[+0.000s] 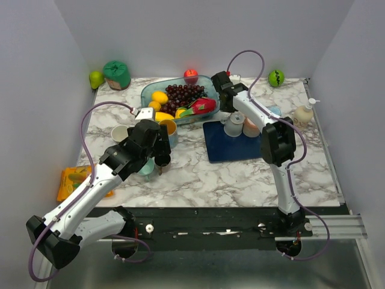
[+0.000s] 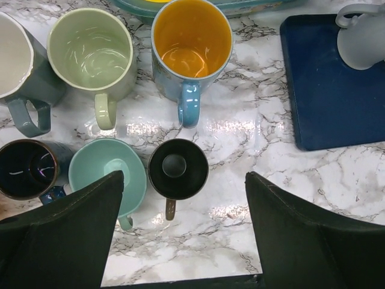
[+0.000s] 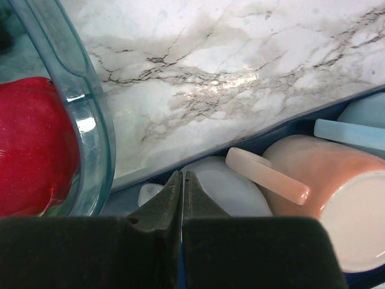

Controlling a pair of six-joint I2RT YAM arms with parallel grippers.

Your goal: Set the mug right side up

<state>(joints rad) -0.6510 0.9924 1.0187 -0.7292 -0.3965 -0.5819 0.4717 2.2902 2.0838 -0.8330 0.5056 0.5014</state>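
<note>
A pale grey mug (image 1: 234, 124) (image 2: 361, 39) stands upside down on the blue mat (image 1: 222, 150) (image 2: 325, 90). In the right wrist view its body (image 3: 228, 189) lies just under my right gripper (image 3: 183, 174) (image 1: 231, 116). The fingers are pressed together over the spot where the handle meets the body. I see nothing between them. A pink mug (image 3: 337, 180) (image 1: 251, 127) lies beside it, with a light blue one (image 3: 361, 120) behind. My left gripper (image 2: 183, 180) (image 1: 159, 161) hangs open above the upright mugs, holding nothing.
Upright mugs stand left of the mat: orange-lined blue (image 2: 191, 42), pale green (image 2: 90, 48), grey-blue (image 2: 15, 54), dark (image 2: 27, 168), teal (image 2: 108, 171), black (image 2: 178, 168). A glass fruit dish (image 1: 180, 96) (image 3: 84, 120) sits behind. A soap bottle (image 1: 304, 112) is at right, an orange packet (image 1: 72, 180) at left.
</note>
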